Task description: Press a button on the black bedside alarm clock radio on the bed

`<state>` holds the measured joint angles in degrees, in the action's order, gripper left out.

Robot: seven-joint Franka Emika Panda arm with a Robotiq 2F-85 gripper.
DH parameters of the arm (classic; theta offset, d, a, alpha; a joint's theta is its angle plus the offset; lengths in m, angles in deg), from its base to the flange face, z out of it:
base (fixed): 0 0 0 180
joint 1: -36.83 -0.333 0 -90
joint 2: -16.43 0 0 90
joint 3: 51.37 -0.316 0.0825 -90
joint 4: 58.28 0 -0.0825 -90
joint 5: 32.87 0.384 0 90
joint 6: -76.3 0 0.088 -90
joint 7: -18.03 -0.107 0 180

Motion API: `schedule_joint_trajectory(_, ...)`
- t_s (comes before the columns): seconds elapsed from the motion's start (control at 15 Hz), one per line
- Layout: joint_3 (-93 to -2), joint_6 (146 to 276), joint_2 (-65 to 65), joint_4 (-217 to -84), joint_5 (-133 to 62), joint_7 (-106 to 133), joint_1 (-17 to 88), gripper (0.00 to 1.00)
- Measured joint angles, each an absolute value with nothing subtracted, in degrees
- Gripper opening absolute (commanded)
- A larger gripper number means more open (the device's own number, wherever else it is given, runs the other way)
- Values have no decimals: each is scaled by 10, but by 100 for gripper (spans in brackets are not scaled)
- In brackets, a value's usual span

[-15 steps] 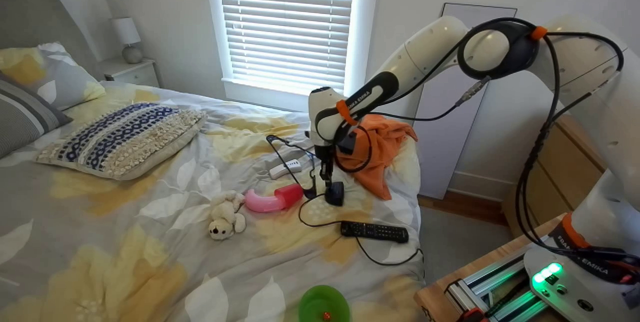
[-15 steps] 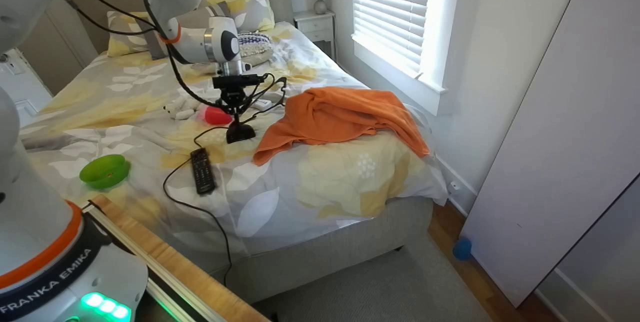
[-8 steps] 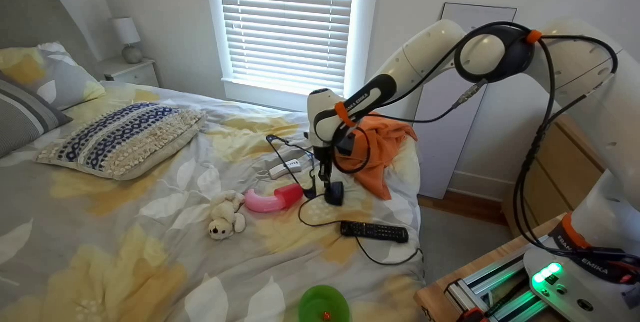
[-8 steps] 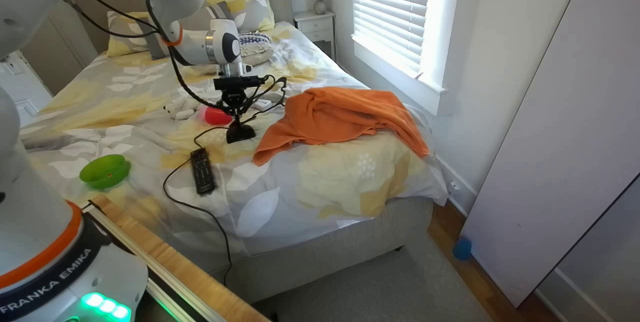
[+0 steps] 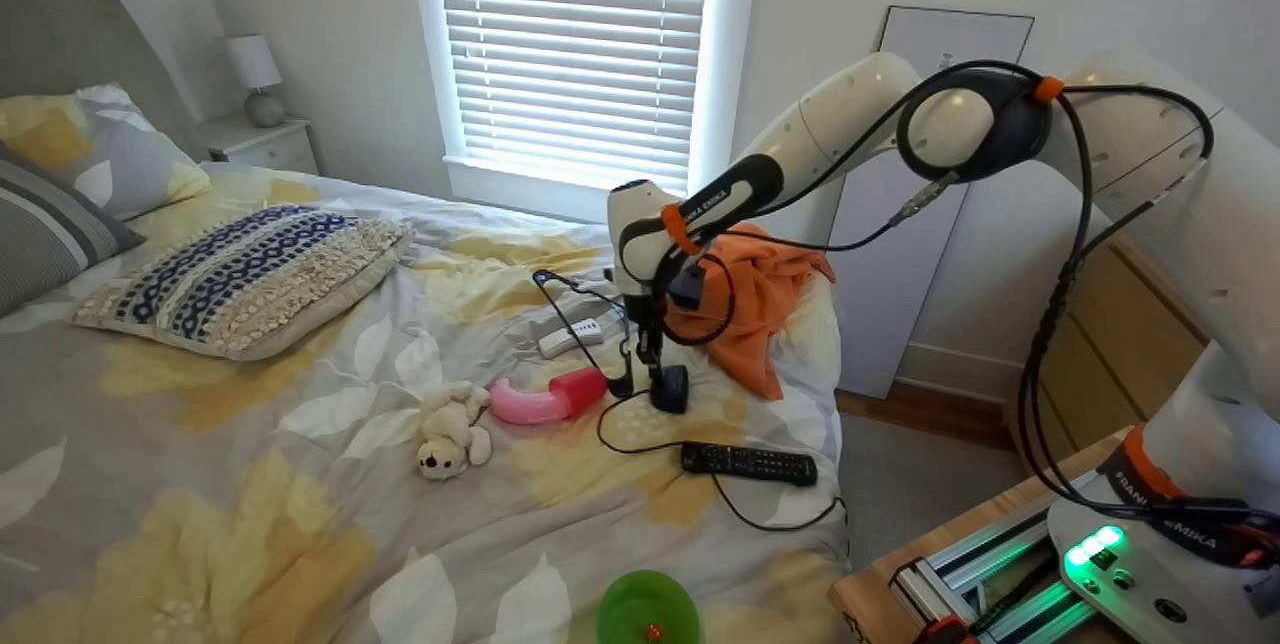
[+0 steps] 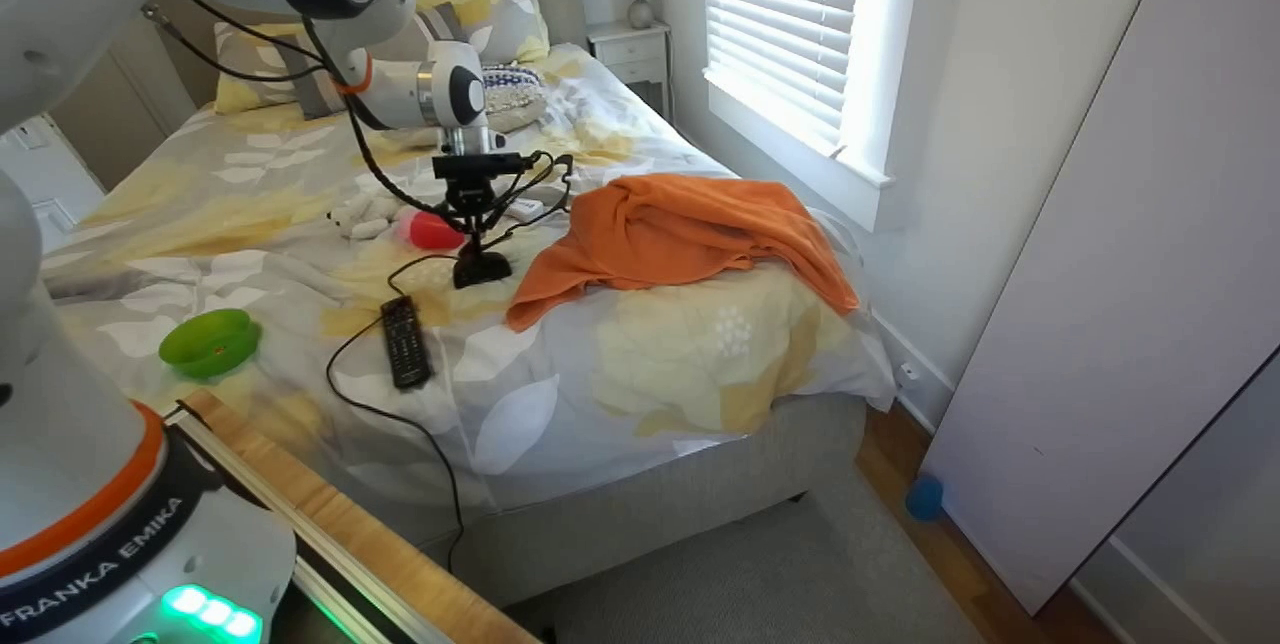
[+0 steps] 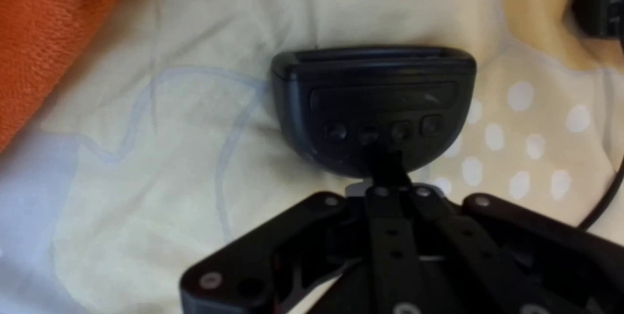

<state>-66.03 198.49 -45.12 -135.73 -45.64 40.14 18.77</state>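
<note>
Wrist view alone resolves the four buttons (image 7: 335, 131) of the black clock (image 7: 378, 102), which sits on the bed (image 6: 600, 414). The gripper (image 7: 388, 160) has its fingers pressed together over the clock's rounded edge, just beside the middle buttons; contact cannot be confirmed. Remote (image 5: 748, 463), near the clock: partial in wrist view, whole in both exterior views. Green bowl (image 5: 640, 592), well apart from the clock: exterior views only.

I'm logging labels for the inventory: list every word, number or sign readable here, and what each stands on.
"FRANKA EMIKA": on the robot's base.
"EMIKA": on the forearm; the word before it is not fully legible.
Any markings on the black alarm clock are too blurred to read.
Labels on the black remote are too small to read.
</note>
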Motion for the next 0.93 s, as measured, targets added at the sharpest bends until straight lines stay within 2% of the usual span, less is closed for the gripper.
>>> schedule_joint_trajectory(0.93,-687,1841,-559,-1188,-394,588,198,0)
